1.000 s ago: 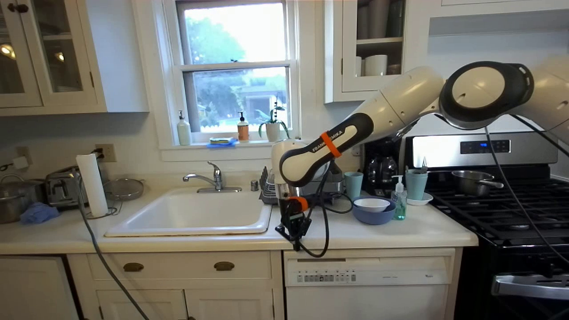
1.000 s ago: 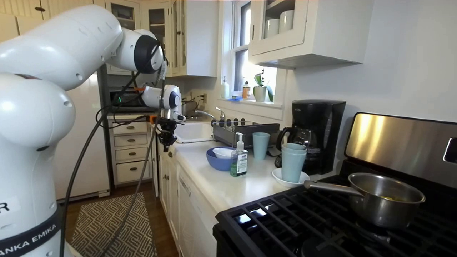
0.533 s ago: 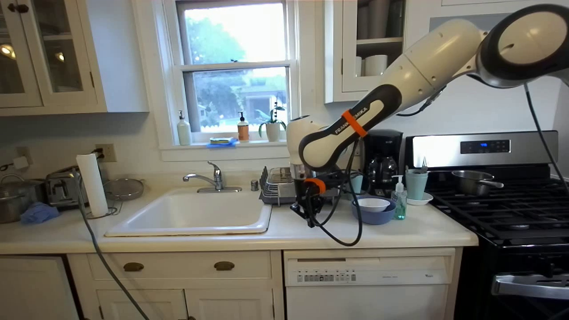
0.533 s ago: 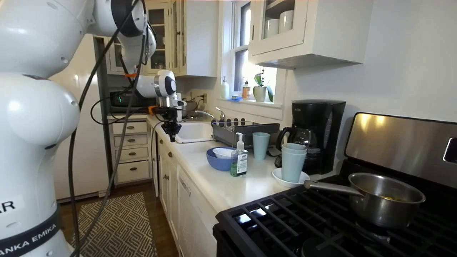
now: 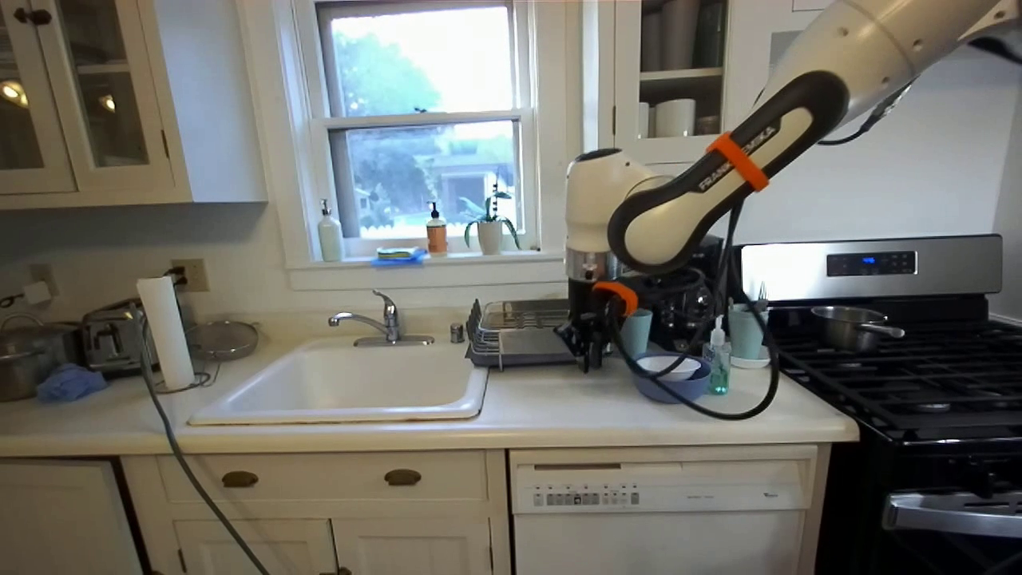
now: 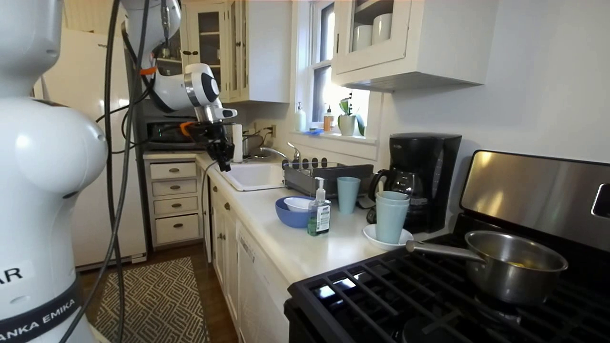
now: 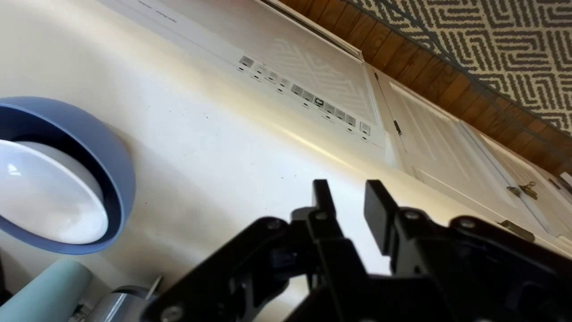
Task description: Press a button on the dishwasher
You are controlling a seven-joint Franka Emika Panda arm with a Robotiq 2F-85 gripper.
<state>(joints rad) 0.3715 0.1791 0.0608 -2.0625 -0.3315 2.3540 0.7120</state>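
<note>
The white dishwasher [image 5: 659,547] is built in under the counter; its front also shows in an exterior view [image 6: 259,290]. Its top control strip carries a row of small grey buttons [image 5: 587,499]. In the wrist view the dishwasher door [image 7: 308,49] and the button row [image 7: 330,108] lie beyond the counter edge, seen from above. My gripper [image 5: 589,366] points down above the counter, higher than the dishwasher and apart from it. It also shows in an exterior view [image 6: 225,167]. In the wrist view my gripper [image 7: 346,190] has its fingers apart with nothing between them.
A blue bowl [image 5: 675,390] with a white bowl inside, a soap bottle [image 5: 718,359] and a teal cup [image 6: 348,195] stand on the counter. A dish rack [image 5: 527,347] is behind the gripper. The sink [image 5: 343,375] and stove [image 5: 918,391] flank this stretch. A cable loops near the bowls.
My gripper has risen and drawn away from the counter's front edge near the dishwasher buttons. In an exterior view the arm has moved up and right. The dishwasher looks the same.
</note>
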